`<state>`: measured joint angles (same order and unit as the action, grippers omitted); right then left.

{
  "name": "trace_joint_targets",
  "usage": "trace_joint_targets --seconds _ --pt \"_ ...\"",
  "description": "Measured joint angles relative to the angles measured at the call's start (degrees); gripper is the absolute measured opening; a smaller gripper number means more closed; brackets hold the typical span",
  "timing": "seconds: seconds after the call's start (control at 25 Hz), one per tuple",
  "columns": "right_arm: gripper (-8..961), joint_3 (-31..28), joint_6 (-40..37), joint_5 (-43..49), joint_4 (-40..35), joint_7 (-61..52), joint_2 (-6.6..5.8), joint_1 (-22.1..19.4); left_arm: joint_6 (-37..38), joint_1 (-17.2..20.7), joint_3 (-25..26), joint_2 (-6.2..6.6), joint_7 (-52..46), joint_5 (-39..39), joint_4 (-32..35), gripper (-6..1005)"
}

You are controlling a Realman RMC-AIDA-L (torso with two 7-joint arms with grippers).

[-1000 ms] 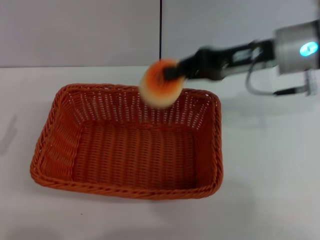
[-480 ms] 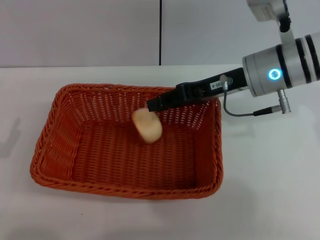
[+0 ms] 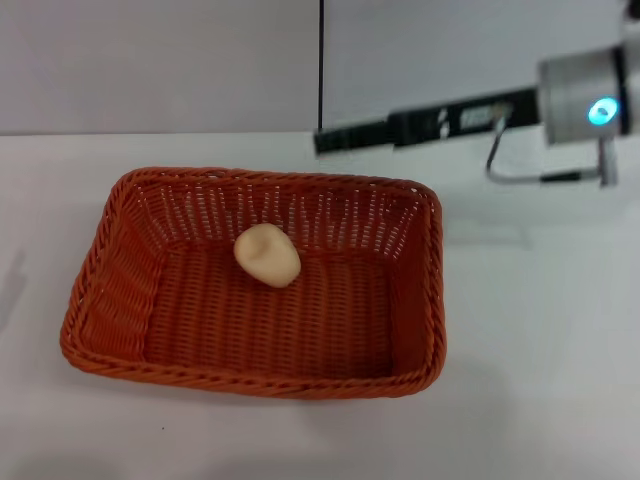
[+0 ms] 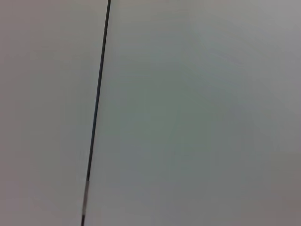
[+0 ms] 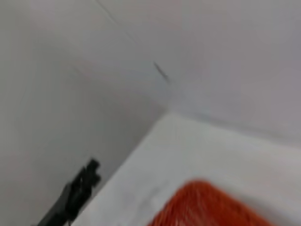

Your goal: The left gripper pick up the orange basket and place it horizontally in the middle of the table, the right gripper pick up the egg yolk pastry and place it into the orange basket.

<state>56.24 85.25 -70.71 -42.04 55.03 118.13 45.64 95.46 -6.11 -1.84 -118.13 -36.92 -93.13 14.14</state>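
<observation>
The orange basket (image 3: 255, 283) is sitting flat on the white tabletop (image 3: 540, 380), long side running left to right, roughly mid-table; taking the basket as landmark for everything else. The egg yolk pastry (image 3: 267, 255) is lying inside it, on the woven floor near the far wall, slightly left of the basket's centre, pale underside showing, glossy top not visible. Nothing is touching the pastry.

Beyond the basket's far rim, the right gripper (image 3: 322, 142) is hanging in the air above and behind the far-right part of the basket, well apart from the pastry, its arm reaching in from the right with the ring light glowing. Its jaws are holding nothing; how far apart they are standing cannot be told, they are reading as 1 thin dark bar. The right wrist view is showing only a corner of the basket and a dark tip beside bare wall.

The left gripper is showing only at the lower left of the right wrist view; its wrist camera is facing the wall only.

Step judgement: both placements are looking done, so this is the release-and-clear phase. The next move probably calls for taking the right arm away from the basket without clipping the far rim, then parking.
</observation>
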Motion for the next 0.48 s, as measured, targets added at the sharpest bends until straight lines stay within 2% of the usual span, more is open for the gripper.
trace_joint_targets --seconds 0.2,0.48 --pt "574 -6.5 -0.3 -0.3 -7.3 5.3 0.25 -3.7 -0.2 2.0 0.6 -0.03 2.4 0.1 -0.5 677" --pt "574 -20.5 -2.1 -6.2 -7.7 20.9 0.18 -10.0 -0.6 3.4 4.6 -0.12 3.2 0.2 -1.1 677"
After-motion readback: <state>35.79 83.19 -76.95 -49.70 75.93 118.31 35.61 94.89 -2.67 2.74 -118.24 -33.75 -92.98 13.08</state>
